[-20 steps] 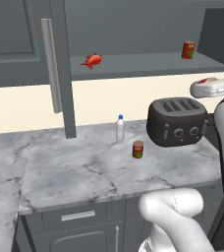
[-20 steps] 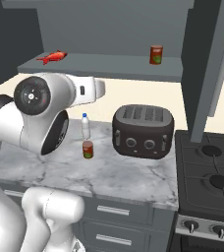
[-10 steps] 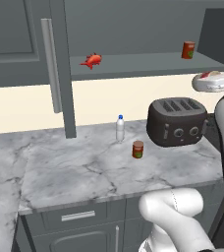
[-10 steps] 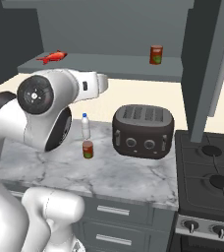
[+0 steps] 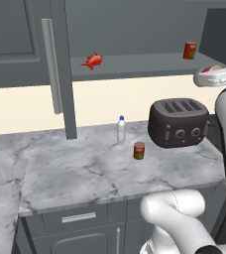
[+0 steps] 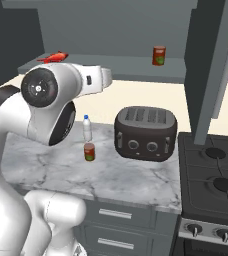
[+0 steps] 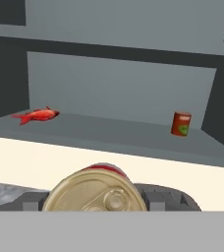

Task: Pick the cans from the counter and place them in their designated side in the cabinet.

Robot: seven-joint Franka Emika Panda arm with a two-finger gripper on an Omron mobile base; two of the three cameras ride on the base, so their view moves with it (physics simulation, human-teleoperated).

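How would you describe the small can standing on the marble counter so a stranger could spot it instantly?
Find the grey-white veined marble counter. Between the dark toaster and the clear blue-capped bottle stands a small dark red can with a green label, shorter than the bottle.

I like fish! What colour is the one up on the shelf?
The fish is bright red, clearest in the hand view.

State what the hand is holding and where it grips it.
The hand holds a can. Its pull-tab lid faces the hand camera; the exact grip place cannot be told.
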